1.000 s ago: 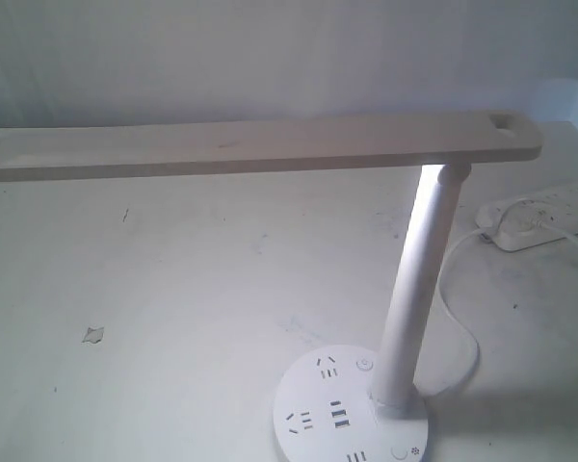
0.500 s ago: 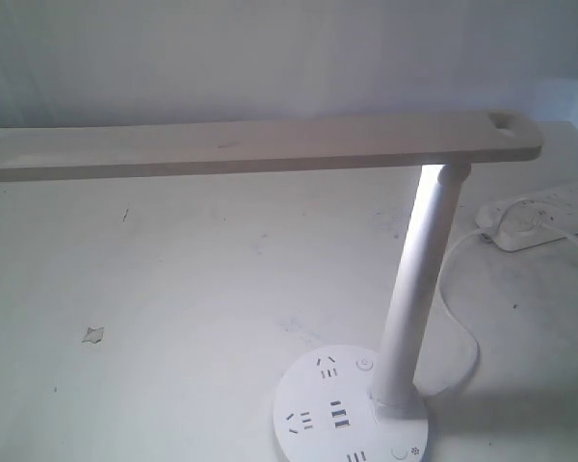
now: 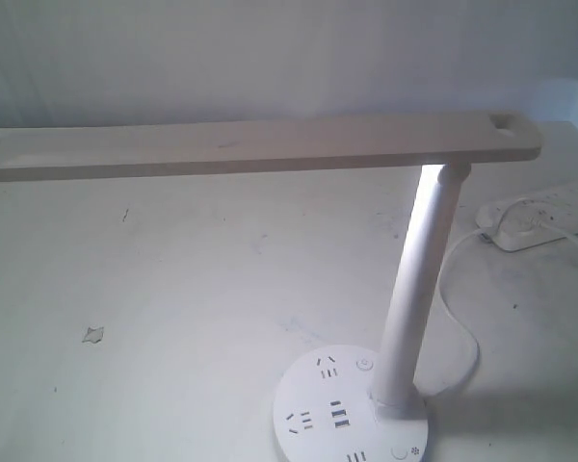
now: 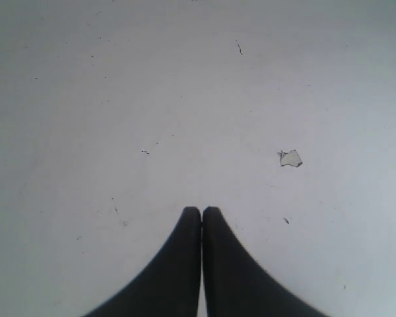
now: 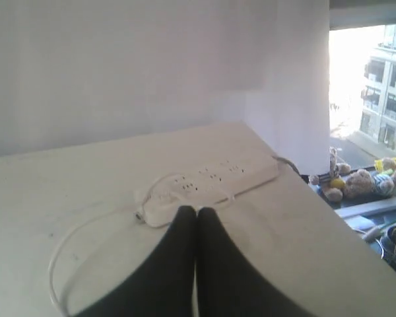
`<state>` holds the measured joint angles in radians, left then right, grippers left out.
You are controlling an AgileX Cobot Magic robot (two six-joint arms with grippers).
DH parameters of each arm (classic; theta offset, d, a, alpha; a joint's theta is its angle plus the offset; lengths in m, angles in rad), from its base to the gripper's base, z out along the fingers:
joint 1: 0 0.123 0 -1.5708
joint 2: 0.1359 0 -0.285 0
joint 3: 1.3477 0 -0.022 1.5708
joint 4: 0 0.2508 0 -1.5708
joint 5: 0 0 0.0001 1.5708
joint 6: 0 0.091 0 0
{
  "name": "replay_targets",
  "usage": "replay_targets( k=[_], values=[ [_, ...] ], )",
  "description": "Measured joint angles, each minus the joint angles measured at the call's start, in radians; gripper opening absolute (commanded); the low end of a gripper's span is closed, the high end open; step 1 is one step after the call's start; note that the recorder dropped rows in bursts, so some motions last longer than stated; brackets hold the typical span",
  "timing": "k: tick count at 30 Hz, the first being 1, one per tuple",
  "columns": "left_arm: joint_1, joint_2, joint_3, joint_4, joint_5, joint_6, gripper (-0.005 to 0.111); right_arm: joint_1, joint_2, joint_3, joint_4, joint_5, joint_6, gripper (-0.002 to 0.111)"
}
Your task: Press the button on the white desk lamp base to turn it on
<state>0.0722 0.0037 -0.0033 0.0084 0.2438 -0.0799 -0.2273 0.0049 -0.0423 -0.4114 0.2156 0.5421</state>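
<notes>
The button [image 3: 400,451] is set on the white desk lamp base [image 3: 308,390] at the counter's near edge, beside the post [image 3: 419,279]. The similar power-symbol button [image 3: 363,365] could be pressed instead, or the post struck. The left gripper [image 4: 201,212] and right gripper [image 5: 197,211] are seen closed, empty.

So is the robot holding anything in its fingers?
No, nothing. The left fingers and the right fingers are each closed together with nothing between them.
</notes>
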Motion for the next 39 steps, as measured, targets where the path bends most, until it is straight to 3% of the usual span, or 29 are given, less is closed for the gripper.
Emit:
replay_targets(
  k=[15,25,39],
  values=[
    [0.000,0.000,0.000,0.000,0.000,0.000,0.000,0.000,0.000,0.038,0.070,0.148,-0.069,0.000],
    [0.000,0.000,0.000,0.000,0.000,0.000,0.000,0.000,0.000,0.038,0.143,0.152,-0.341,0.000],
    [0.000,0.000,0.000,0.000,0.000,0.000,0.000,0.000,0.000,0.038,0.146,0.152,-0.351,0.000]
  ],
)
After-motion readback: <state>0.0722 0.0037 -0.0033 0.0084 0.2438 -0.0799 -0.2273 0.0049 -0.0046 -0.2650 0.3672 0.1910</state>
